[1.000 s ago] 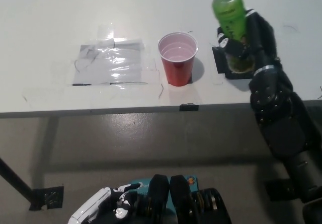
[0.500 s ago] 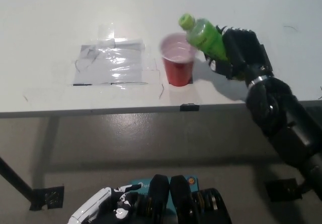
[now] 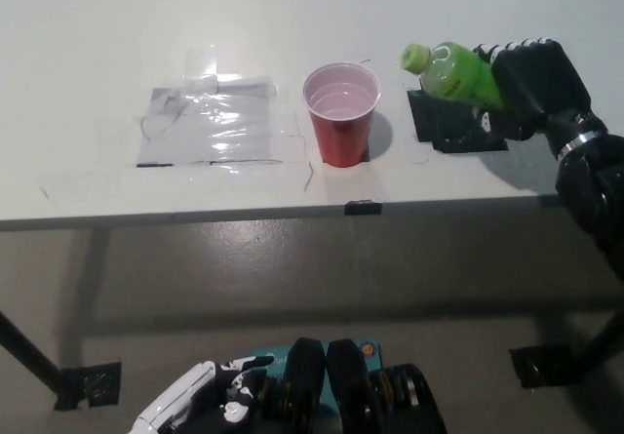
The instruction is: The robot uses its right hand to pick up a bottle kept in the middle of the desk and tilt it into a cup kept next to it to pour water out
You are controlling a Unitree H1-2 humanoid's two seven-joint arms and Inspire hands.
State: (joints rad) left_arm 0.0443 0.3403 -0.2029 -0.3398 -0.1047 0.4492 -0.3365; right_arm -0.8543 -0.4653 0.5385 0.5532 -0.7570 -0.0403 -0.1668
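one green bottle point(image 3: 456, 73), upper right of frame, tilted toward red cup point(image 3: 341, 112), clamped in black right hand point(image 3: 531, 83); likely light, smooth plastic, grip mid-body. white left hand point(image 3: 185, 413) rests bottom left, fingers unclear.

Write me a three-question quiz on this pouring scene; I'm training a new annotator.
1. True or false: the bottle stands upright on the desk.
2. What does the right hand hold? A) the cup B) the bottle C) nothing
3. Fill in: the bottle's cap points toward the ____ cup.

Key: 1. False; it is tilted, held off the desk. 2. B. 3. red.

The left hand rests low, below the desk edge.
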